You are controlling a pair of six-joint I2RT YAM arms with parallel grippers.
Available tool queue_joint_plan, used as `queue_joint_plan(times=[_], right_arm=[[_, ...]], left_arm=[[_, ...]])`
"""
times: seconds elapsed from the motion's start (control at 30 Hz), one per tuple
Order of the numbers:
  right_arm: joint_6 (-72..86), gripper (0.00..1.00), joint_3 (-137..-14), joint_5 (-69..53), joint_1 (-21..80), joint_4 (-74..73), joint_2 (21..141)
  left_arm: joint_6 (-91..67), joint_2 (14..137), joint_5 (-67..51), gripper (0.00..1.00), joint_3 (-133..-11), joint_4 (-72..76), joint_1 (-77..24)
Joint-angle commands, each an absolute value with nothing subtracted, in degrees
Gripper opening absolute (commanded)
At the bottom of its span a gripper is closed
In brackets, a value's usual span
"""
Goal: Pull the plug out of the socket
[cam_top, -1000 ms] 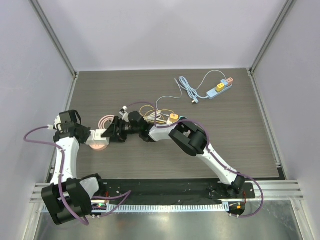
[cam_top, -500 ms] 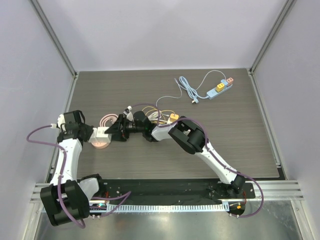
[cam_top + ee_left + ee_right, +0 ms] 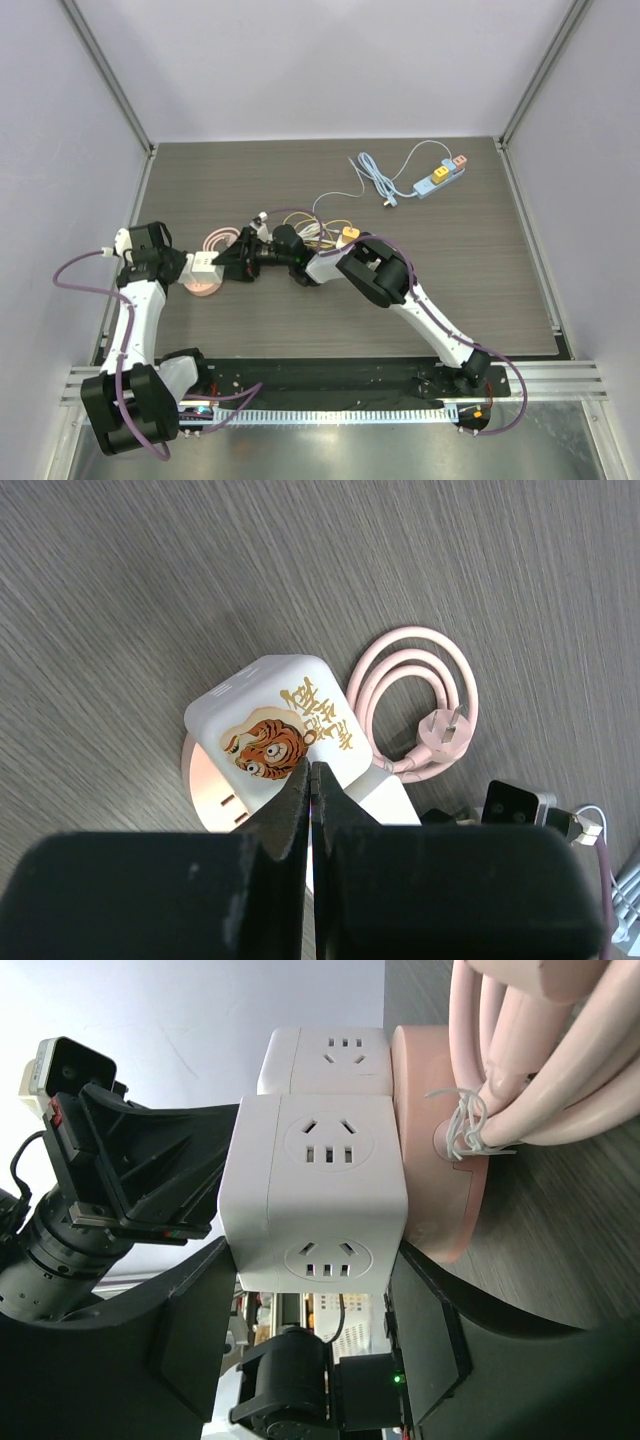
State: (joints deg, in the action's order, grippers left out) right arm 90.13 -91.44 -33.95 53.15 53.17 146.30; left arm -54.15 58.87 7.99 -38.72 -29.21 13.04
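Pink base (image 3: 203, 772) partly behind left claw (image 3: 311, 772)

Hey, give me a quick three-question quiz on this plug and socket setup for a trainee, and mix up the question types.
1. Multiple choice: the left gripper is A) wide open, B) shut, C) out of view.
2. True or false: the white cube-shaped socket block sits between the fingers of the right gripper.
3. Short answer: which far corner of the dark wood-grain table holds the light blue power strip, seen from the top camera?

Key: 1 B. 2 True. 3 Far right.
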Motion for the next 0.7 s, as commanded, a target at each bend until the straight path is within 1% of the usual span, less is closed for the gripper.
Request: queue_joint_plan(times=[0.0, 0.1, 0.17, 0.2, 0.27, 0.3, 0.43, 0.5, 0.57, 0.6, 0.63, 0.67], right_arm=[[97.57, 0.01, -91.14, -32.52, 51.94, 58.82, 144.68], [89.23, 0.01, -91.06, -32.87, 52.03, 52.59, 142.65], [80.48, 0.01, -91.06, -32.61, 52.29, 43.80, 140.54], [77.38, 0.01, -91.14, -31.74, 52.38, 37.85, 139.75], [72.62, 0.01, -91.32, -30.50, 52.73, 32.63, 138.34], [67.38, 0.01, -91.93, -29.89, 52.82, 27.39, 137.99], [57.14, 0.01, -93.77, -25.32, 53.26, 17.50, 136.23], [55.82, 0.01, -95.18, -25.92, 53.26, 16.18, 136.06], [57.90, 0.01, -94.66, -28.90, 52.91, 18.35, 136.40], [61.23, 0.01, -93.70, -30.66, 52.56, 26.29, 136.93], [69.61, 0.01, -92.13, -33.89, 52.04, 36.02, 138.67], [74.05, 0.01, -91.85, -34.97, 52.03, 36.12, 138.69]], left_arm=[[-53.53, 60.38, 6.68, 0.00, -35.33, -39.81, 12.22], [-53.26, 60.47, 6.50, 0.00, -35.77, -39.73, 12.13], [-53.17, 60.56, 6.42, 0.00, -36.03, -39.73, 12.13], [-53.26, 60.56, 6.42, 0.00, -35.86, -39.73, 12.13], [-53.17, 60.47, 6.24, 0.00, -35.69, -39.64, 12.04], [-53.17, 60.47, 6.15, 0.00, -35.51, -39.55, 11.95], [-53.44, 59.86, 5.98, 0.00, -34.98, -39.46, 11.51], [-53.61, 59.50, 6.24, 0.00, -34.72, -39.46, 11.51], [-53.61, 59.41, 6.50, 0.00, -34.63, -39.55, 11.34], [-53.61, 59.41, 6.50, 0.00, -34.72, -39.55, 11.34], [-53.79, 59.59, 6.42, 0.00, -34.72, -39.64, 11.25], [-53.79, 59.68, 6.42, 0.00, -34.72, -39.64, 11.25]])
